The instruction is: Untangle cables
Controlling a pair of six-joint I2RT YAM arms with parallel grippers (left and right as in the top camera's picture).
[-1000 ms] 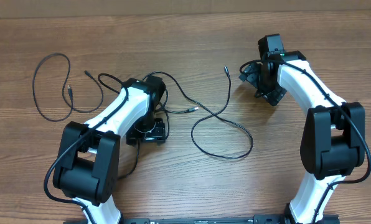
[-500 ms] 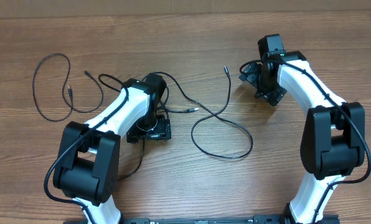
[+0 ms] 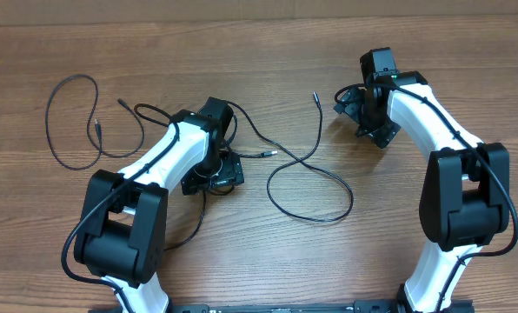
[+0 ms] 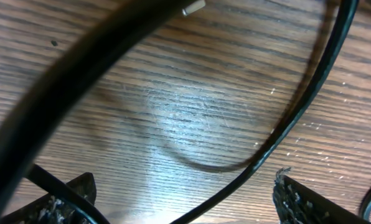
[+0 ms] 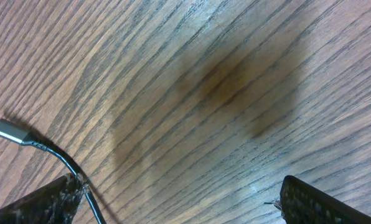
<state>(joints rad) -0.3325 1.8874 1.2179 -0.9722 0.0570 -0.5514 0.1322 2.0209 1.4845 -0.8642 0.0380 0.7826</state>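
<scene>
Overhead, the cables [image 3: 72, 122] lie as one loop near the table's [image 3: 259, 261] far left corner and a tangle across the middle. My left gripper [image 3: 214, 178] sits low over that tangle. Only its wrist camera shows the jaws spread wide, a black cord [image 4: 297, 112] curving on the wood between them. My right gripper [image 3: 361, 111], toward the far right, is spread too. Its camera catches a silvery plug tip [image 5: 5, 129] near one finger.
</scene>
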